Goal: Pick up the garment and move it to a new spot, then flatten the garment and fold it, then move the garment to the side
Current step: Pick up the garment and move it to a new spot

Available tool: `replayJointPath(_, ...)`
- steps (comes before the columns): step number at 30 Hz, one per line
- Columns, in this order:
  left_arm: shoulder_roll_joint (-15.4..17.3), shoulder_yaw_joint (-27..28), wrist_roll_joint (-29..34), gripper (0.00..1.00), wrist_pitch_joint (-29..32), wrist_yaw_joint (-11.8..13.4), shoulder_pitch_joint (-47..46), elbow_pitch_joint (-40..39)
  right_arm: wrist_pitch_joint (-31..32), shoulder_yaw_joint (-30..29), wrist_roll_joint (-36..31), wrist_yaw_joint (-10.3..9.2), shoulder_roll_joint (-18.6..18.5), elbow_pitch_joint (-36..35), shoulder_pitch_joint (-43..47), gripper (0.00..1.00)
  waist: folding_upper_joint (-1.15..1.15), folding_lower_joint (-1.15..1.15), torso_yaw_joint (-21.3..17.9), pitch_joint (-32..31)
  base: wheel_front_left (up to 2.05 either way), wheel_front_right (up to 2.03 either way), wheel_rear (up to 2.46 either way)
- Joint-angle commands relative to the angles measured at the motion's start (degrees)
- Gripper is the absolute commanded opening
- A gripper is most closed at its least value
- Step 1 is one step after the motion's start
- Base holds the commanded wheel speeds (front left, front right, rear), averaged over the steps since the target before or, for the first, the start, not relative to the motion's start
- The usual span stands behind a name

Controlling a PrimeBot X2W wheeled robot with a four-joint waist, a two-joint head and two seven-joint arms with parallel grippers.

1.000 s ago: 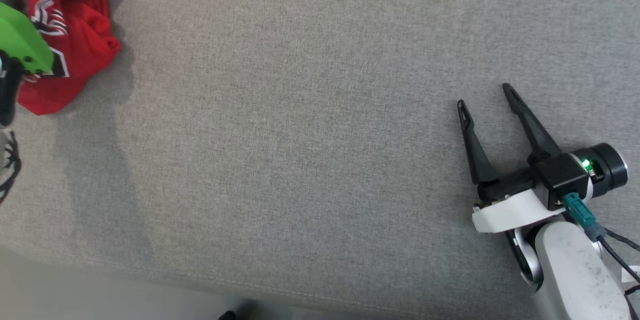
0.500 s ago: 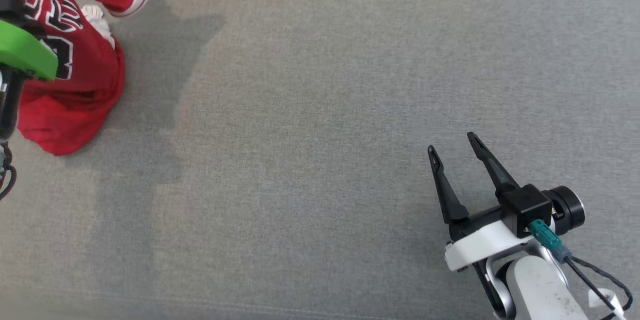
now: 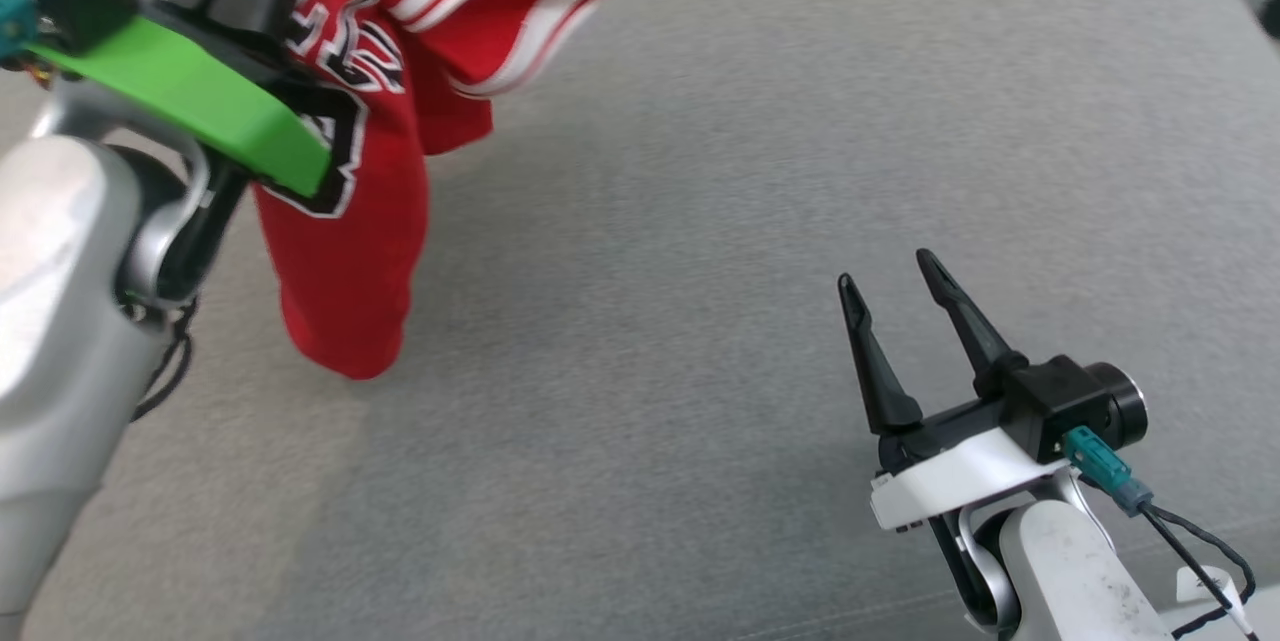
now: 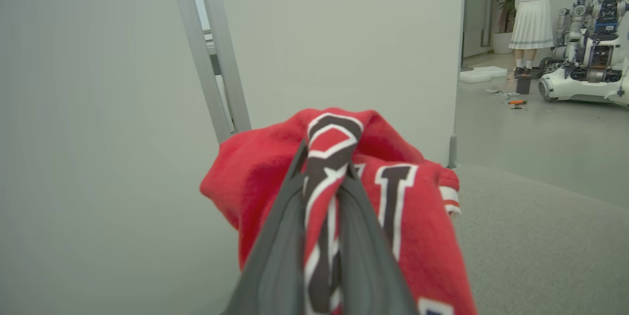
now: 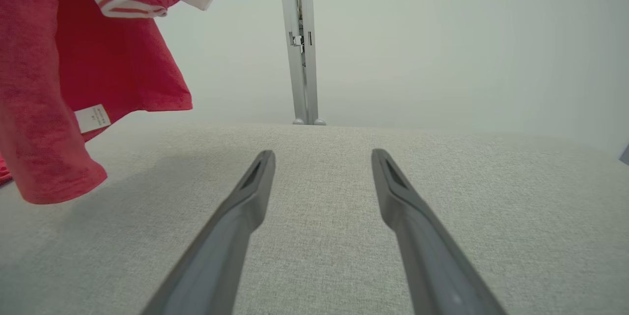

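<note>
At the lower right of the head view, the right gripper (image 3: 887, 273) rests low over a grey cushion (image 3: 700, 221). Its two long dark fingers are spread apart with nothing between them. Its wrist view shows bare grey fabric in the gap.

To the left, the garment (image 3: 350, 251), a red jersey with white and black trim and lettering, hangs in a bunched column. Its lowest fold sits at or just above the cushion; the pictures do not show whether it touches. A small white label (image 5: 92, 118) shows on the inside of the cloth.

The left gripper (image 4: 328, 157) is raised at the upper left of the head view, with a green bracket (image 3: 190, 101) on its wrist. Its fingers are closed tight on a fold of the jersey, which spills over both sides of them.

Behind the cushion stand a pale wall (image 5: 442, 35) and a metal post (image 5: 300, 40). Far off through an opening, a person (image 4: 533, 15) stands beside another robot (image 4: 589, 59).

Judged from this, the pick-up is done and the carry to a new spot is under way. Setting the jersey down, flattening it, folding it and moving it aside all remain.
</note>
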Motion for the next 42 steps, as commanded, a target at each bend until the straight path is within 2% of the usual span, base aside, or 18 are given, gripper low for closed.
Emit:
replayJointPath(1, -0.8, -0.5, 0.1, 0.0, 0.1, 0.7, 0.8, -0.9, 0.0, -0.2, 0.5, -0.1, 0.0, -0.4, -0.6, 1.0, 0.0, 0.0, -9.3, -0.5, 0.0, 0.0, 0.0)
replayJointPath(5, -4.1, -3.1, 1.2, 0.0, -0.5, 1.3, 1.9, -0.8, 0.0, -1.0, 1.6, -0.1, 0.0, -1.0, -1.2, 1.0, 0.0, 0.0, -12.8, 1.8, 0.0, 0.0, 0.0)
replayJointPath(10, -7.7, -8.4, 5.1, 0.0, -4.2, -0.1, 4.4, 4.2, 0.0, -1.5, 2.8, -0.09, 0.0, -1.7, -1.6, 1.0, 0.0, 0.0, -14.9, 4.9, 0.0, 0.0, 0.0)
replayJointPath(15, -11.6, -13.0, 7.9, 0.0, -8.8, -1.0, 9.2, 13.8, 0.0, -2.2, 3.0, -0.09, 0.0, -2.1, -1.7, 1.0, 0.0, 0.0, -15.0, 6.9, 0.0, 0.0, 0.0)
replayJointPath(18, -14.0, -13.3, 9.0, 0.0, -10.3, -1.2, 11.5, 18.3, 0.0, -2.6, 2.5, -0.09, 0.0, -1.9, -1.8, 1.0, 0.0, 0.0, -14.1, 7.2, 0.0, 0.0, 0.0)
replayJointPath(20, -16.0, -11.2, 9.3, 0.0, -10.7, -1.0, 12.8, 19.5, 0.0, -2.5, 2.2, -0.09, 0.0, -1.8, -1.7, 1.0, 0.0, 0.0, -13.2, 6.9, 0.0, 0.0, 0.0)
replayJointPath(21, -16.9, -9.3, 9.5, 0.22, -10.7, -1.0, 13.7, 19.1, 0.0, -2.5, 1.8, -0.09, 0.0, -1.8, -1.8, 1.0, 0.0, 0.0, -12.5, 6.7, 0.0, 0.0, 0.0)
replayJointPath(22, -17.8, -7.7, 9.5, 0.51, -10.6, -1.3, 14.9, 18.8, 0.0, -2.5, 1.7, -0.09, 0.0, -1.8, -1.8, 1.0, 0.0, 0.0, -12.0, 6.4, 0.0, 0.0, 0.0)
replayJointPath(23, -18.5, -6.2, 9.3, 1.0, -10.6, -1.6, 16.6, 18.9, 0.0, -2.6, 1.4, -0.09, 0.0, -1.8, -1.7, 1.0, 0.0, 0.0, -11.3, 5.9, 0.0, 0.0, 0.0)
replayJointPath(28, -21.0, 1.7, 14.6, 1.0, -10.6, -0.4, 21.5, 15.5, 0.0, -2.6, 0.1, -0.09, 0.0, -1.2, -0.5, 1.0, 0.0, 0.0, -7.6, 2.9, 0.0, 0.0, 0.0)
replayJointPath(32, -22.3, 8.8, 19.9, 1.0, -10.6, 3.3, 26.4, 11.9, 0.0, -1.4, -0.5, -0.09, 0.0, -0.9, 0.5, 1.0, 0.0, 0.0, -4.7, 0.2, 0.0, 0.0, 0.0)
replayJointPath(36, -23.8, 16.6, 24.1, 1.0, -10.6, 5.5, 34.0, 5.8, 0.0, -0.3, -1.0, -0.09, -0.1, -0.5, 1.8, 1.0, 0.0, 0.0, -2.0, -2.4, 0.0, 0.0, 0.0)
replayJointPath(42, -26.8, 25.8, 28.5, 1.0, -10.6, 4.8, 45.0, -2.2, 0.0, -1.4, -2.2, -0.09, 0.0, -0.8, 5.1, 1.0, 0.0, 0.0, 2.4, -6.9, 0.0, 0.0, 0.0)
